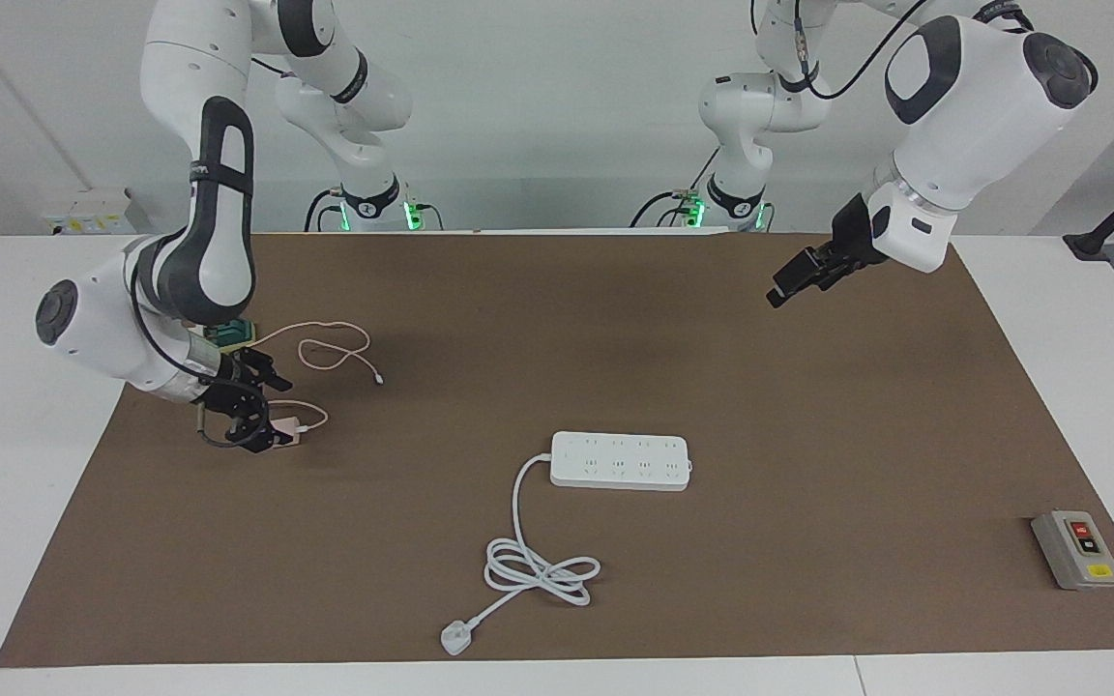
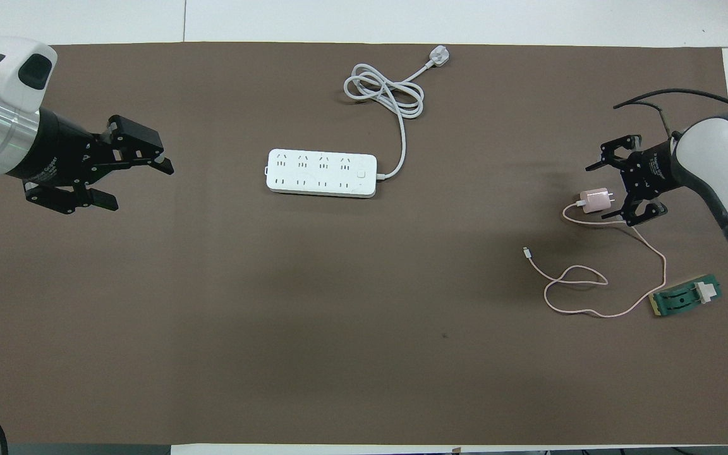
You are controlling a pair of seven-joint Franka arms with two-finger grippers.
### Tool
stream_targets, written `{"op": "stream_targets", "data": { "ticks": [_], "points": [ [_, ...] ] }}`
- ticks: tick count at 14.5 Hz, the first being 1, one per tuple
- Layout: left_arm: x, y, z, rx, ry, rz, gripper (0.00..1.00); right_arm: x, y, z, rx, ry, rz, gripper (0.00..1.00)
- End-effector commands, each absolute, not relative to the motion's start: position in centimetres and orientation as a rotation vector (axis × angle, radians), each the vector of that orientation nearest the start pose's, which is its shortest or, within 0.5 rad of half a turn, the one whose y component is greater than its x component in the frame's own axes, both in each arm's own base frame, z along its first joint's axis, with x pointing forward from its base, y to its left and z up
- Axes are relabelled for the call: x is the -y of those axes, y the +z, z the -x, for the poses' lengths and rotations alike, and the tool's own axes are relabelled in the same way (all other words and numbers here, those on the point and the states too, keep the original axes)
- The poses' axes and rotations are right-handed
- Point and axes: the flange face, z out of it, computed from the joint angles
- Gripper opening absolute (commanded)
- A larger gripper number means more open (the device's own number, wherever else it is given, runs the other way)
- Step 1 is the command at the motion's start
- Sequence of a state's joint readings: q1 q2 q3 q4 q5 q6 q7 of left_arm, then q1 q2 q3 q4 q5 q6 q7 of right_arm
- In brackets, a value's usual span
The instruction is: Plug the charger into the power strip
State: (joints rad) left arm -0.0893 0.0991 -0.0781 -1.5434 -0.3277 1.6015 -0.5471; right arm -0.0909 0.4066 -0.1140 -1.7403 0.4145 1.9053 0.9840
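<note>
The pale-pink charger (image 1: 288, 430) (image 2: 596, 200) lies on the brown mat at the right arm's end of the table. Its thin pink cable (image 1: 335, 353) (image 2: 576, 278) loops toward the robots. My right gripper (image 1: 272, 411) (image 2: 599, 184) is low over the mat and open, with the charger at its fingertips, close to one finger. The white power strip (image 1: 620, 461) (image 2: 321, 172) lies flat near the middle of the mat, sockets up. My left gripper (image 1: 789, 285) (image 2: 141, 186) waits open and empty, raised over the mat at the left arm's end.
The strip's thick white cord (image 1: 538, 570) (image 2: 383, 95) coils farther from the robots and ends in a white plug (image 1: 456, 638) (image 2: 438, 57). A green-and-white block (image 1: 233, 333) (image 2: 686, 297) lies by the cable. A grey button box (image 1: 1076, 549) sits at the left arm's end.
</note>
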Motion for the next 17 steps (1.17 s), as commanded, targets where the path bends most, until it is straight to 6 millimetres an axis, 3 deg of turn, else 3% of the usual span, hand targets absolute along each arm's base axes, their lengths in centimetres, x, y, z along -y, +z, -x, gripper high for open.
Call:
{"op": "stream_targets", "data": {
  "ticks": [1, 5, 7, 9, 12, 15, 17],
  "points": [
    [14.0, 59.3, -58.5, 0.746, 0.227, 3.47, 1.0, 10.5, 33.0, -63.8, -1.767, 0.511, 2.231, 1.0],
    [17.3, 59.5, -59.9, 0.687, 0.163, 3.633, 1.0, 10.4, 32.7, -64.0, -1.719, 0.51, 2.229, 1.0],
    [17.3, 59.1, -60.3, 0.473, 0.094, 3.697, 1.0, 10.8, 31.9, -63.5, -1.683, 0.534, 2.255, 1.0],
    [17.4, 59.1, -61.3, 0.375, 0.03, 3.843, 1.0, 11.4, 30.8, -63.2, -1.657, 0.55, 2.268, 1.0],
    [18.0, 57.4, -62.5, 0.121, -0.061, 4.002, 1.0, 11.6, 29.7, -63.2, -1.615, 0.546, 2.296, 1.0],
    [17.0, 55.3, -63.7, -0.052, -0.12, 4.117, 1.0, 12.3, 28.5, -62.6, -1.61, 0.57, 2.29, 1.0],
    [15.9, 52.0, -64.2, -0.119, -0.096, 4.233, 1.0, 12.7, 28.0, -62.1, -1.605, 0.581, 2.273, 1.0]
  ]
}}
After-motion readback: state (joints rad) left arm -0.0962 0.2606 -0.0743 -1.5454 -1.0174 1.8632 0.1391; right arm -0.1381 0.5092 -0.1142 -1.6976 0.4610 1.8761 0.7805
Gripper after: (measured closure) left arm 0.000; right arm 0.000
